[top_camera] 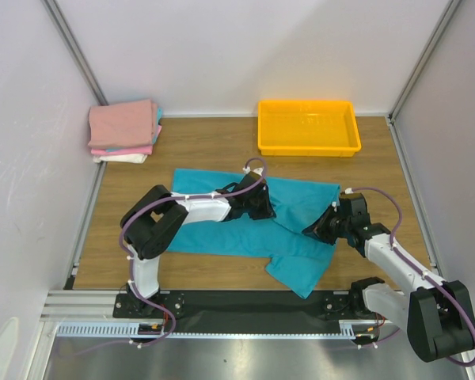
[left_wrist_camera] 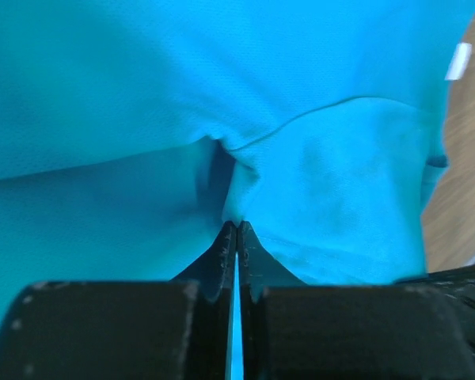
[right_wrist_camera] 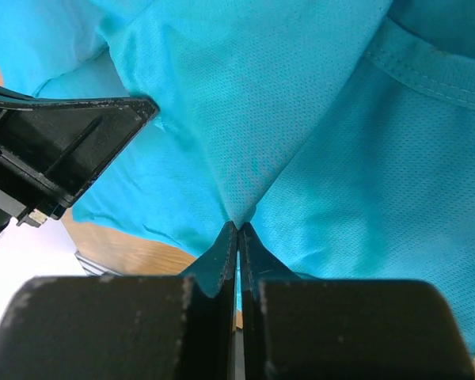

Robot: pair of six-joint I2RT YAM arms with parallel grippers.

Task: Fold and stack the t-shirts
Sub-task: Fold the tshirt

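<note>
Fold step in hand. The teal t-shirt point(top_camera: 222, 240) lies spread mid-worktop point(top_camera: 222, 150), rumpled, one sleeve trailing toward the near edge. The left tool point(left_wrist_camera: 237, 227) and right tool point(right_wrist_camera: 237, 226) are each pressed together, pinching cloth (possibly a doubled layer; the views are tight). Next move: open both tools and grip the cloth again. The pink stack point(top_camera: 123, 127) sits in the far-left corner.

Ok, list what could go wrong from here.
Both the left hand and right hand pinch only a small tuck of the teal t-shirt at their tips; it may slip out on lifting. The shirt lies rumpled, one part skewed toward the near edge, so the fold could come out crooked.
</note>
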